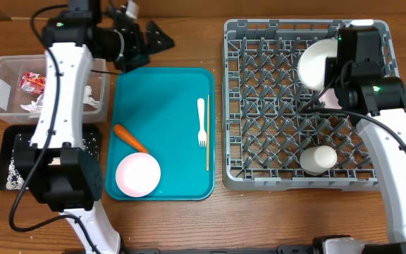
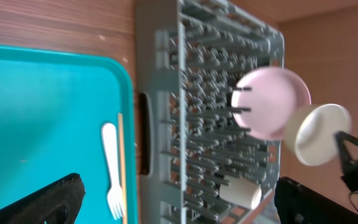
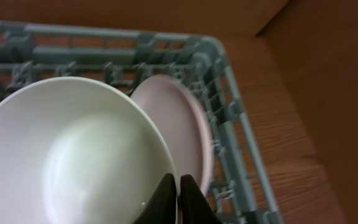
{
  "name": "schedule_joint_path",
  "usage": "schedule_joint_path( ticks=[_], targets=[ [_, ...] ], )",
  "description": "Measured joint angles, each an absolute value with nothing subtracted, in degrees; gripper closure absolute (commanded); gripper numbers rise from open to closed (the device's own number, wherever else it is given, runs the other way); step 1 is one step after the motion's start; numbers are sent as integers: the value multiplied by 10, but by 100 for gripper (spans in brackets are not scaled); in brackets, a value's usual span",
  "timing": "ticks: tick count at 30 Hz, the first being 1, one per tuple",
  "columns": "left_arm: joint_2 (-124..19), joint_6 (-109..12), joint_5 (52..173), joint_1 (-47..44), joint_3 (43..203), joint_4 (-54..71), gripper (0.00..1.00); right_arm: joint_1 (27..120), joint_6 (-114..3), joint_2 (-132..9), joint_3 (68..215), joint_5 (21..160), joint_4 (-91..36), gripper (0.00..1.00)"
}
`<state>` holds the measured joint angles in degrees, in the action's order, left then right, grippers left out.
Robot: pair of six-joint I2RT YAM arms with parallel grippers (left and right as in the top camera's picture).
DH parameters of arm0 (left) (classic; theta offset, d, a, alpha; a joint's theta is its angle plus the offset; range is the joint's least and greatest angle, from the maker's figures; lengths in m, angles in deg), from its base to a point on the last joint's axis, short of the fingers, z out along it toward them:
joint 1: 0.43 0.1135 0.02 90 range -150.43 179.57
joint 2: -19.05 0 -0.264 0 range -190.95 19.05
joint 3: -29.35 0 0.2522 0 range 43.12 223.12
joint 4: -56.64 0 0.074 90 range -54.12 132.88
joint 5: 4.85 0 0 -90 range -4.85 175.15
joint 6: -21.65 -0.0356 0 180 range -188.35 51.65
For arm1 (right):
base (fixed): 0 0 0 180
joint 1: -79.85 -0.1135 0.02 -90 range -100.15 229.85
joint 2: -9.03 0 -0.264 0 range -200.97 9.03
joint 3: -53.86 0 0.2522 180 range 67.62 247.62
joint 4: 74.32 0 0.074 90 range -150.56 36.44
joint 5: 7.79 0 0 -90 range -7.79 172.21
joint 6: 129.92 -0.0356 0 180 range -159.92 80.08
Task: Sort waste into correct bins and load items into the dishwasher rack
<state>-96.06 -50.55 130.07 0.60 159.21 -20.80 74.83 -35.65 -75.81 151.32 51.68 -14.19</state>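
At the far left stands the clear tub (image 1: pixel 4 76), with the red wrapper (image 1: pixel 31 81) and the crumpled white napkin (image 1: pixel 90 99) inside it. Just in front of it the black tray (image 1: pixel 11 144) holds a scatter of rice grains (image 1: pixel 9 176). The left arm runs over both bins, and the left gripper (image 1: pixel 150 49) hangs above the bare wood just past the far edge of the teal tray (image 1: pixel 171 92), its fingers spread wide with nothing between them. On the teal tray the carrot (image 1: pixel 130 139) lies at a slant, touching or nearly touching the pink bowl (image 1: pixel 137 174), which sits upright in the near left corner. Towards the tray's right edge lies the white fork (image 1: pixel 201 121), with the chopstick (image 1: pixel 208 137) just beside it, both lengthwise. Next to the tray is the dishwasher rack (image 1: pixel 259 176). The white cup (image 1: pixel 318 159) lies on its side near the rack's front right. In the far right corner the right gripper (image 3: pixel 179 185) is pinched together on the rim of the white bowl (image 3: pixel 73 162), which is tipped on edge. I cannot make out whether its lower edge rests on the pegs. Close behind it the pink plate (image 3: pixel 188 124) stands upright between the pegs.
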Motion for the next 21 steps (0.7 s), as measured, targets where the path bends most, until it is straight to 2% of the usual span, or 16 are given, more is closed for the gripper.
schedule_joint_path(
  ticks=[8, 14, 21],
  targets=[
    [-961, -505, 1266, 30, 1592, -208, 0, 692, -341, -771, 1513, 339, -207, 96],
    [-961, -507, 1148, 30, 1592, -208, 0, 611, -325, -815, 1514, 228, -267, 96],
    [-961, -507, 1035, 30, 1592, -208, 0, 578, -290, -879, 1515, 171, -321, 96]
  ],
)
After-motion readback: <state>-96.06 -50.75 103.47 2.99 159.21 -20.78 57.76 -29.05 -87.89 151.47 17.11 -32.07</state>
